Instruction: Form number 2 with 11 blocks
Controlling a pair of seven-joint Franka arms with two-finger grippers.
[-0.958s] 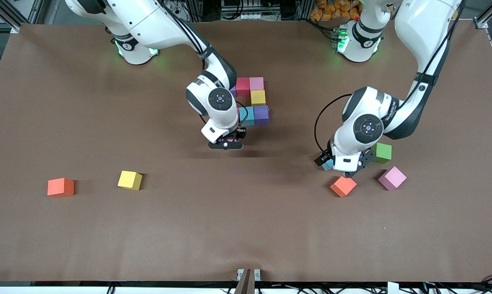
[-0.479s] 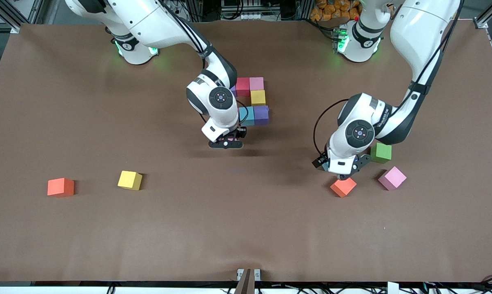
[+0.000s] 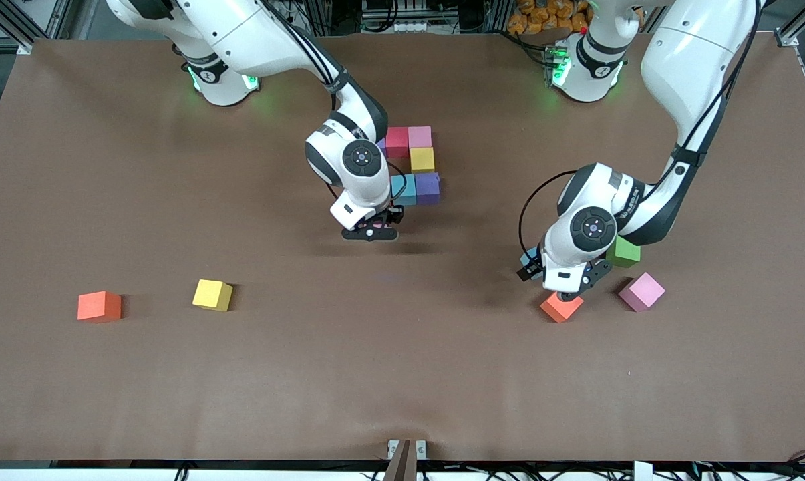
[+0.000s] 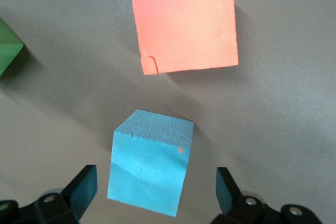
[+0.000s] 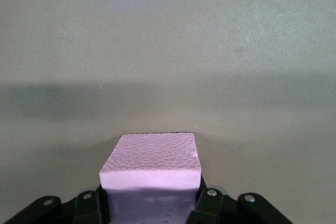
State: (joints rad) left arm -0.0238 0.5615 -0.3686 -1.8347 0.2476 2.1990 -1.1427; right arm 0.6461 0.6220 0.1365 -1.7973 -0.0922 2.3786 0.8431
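On the table [image 3: 175, 387], toward the right arm's end, sit an orange block [image 3: 99, 306] and a yellow block [image 3: 212, 294], well apart. The right claw [image 3: 370, 234] is clamped on a pink block [image 5: 152, 162], over bare table just beside the partly built number 2 [image 3: 415, 165] (red, pink, yellow, light blue and purple cubes touching). The left claw [image 4: 155, 198] hangs with fingers apart above a light blue block [image 4: 149, 169], beside a second orange block [image 3: 562, 306], a green cube [image 3: 624, 252] and another pink block [image 3: 641, 291].

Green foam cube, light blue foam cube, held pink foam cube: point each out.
green foam cube [image 3: 626, 253], front view, top face
light blue foam cube [image 4: 149, 169], left wrist view, front face
pink foam cube [image 5: 152, 167], right wrist view, top face
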